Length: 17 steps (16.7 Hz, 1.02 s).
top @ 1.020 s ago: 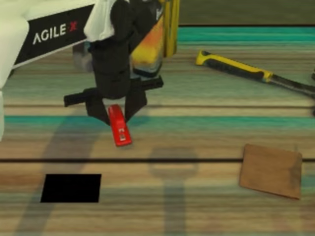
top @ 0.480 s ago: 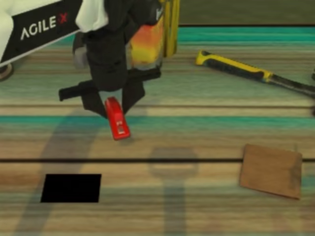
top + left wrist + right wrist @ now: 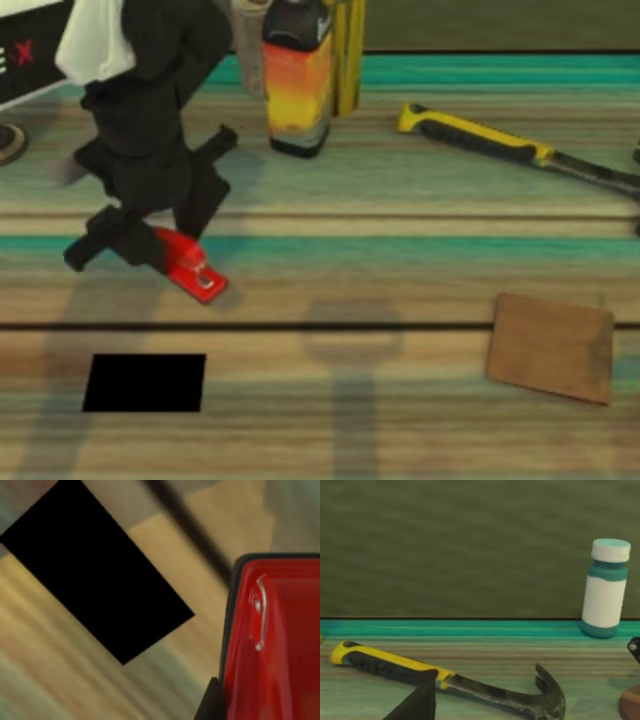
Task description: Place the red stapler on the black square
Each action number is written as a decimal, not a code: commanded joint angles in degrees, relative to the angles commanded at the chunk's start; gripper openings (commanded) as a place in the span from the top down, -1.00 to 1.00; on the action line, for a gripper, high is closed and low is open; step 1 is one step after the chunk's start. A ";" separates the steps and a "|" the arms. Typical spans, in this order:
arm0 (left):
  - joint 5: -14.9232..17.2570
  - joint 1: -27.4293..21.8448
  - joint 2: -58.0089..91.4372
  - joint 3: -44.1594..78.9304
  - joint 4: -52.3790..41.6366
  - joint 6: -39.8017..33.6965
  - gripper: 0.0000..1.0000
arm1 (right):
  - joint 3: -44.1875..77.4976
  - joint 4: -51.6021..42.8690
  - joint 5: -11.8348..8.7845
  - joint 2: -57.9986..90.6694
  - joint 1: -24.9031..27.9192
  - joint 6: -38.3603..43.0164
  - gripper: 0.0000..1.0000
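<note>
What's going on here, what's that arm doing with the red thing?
The left gripper is shut on the red stapler and holds it over the table's left side, just up from the black square, which has nothing on it yet. The right arm is idle off to the right, its camera facing a hammer and a white bottle. An orange bottle stands at the back.

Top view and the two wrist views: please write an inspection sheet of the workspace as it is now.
Surface: striped wooden table.
Job's things: red stapler held off the black square, which is bare.
Clutter: orange-yellow bottle, hammer, brown wooden tile, white and teal bottle.
Grippers: left gripper shut on the red stapler, between the orange-yellow bottle and the black square; right gripper out of the top view, one dark fingertip in its wrist view.
Cables: nothing seen.
Surroundings: dark green wall.
</note>
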 joint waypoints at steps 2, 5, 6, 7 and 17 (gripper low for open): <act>0.02 1.43 -3.90 -5.03 0.50 -9.76 1.00 | 0.00 0.00 0.00 0.00 0.00 0.00 -1.00; 0.07 3.45 -9.86 -12.01 1.59 -22.65 1.00 | 0.00 0.00 0.00 0.00 0.00 0.00 -1.00; 0.10 4.06 -11.79 -14.03 2.06 -26.04 1.00 | 0.00 0.00 0.00 0.00 0.00 0.00 -1.00; 0.14 4.61 -13.56 -15.80 2.54 -28.89 1.00 | 0.00 0.00 0.00 0.00 0.00 0.00 -1.00; 0.22 5.48 -16.91 -19.97 4.53 -33.89 1.00 | 0.00 0.00 0.00 0.00 0.00 0.00 -1.00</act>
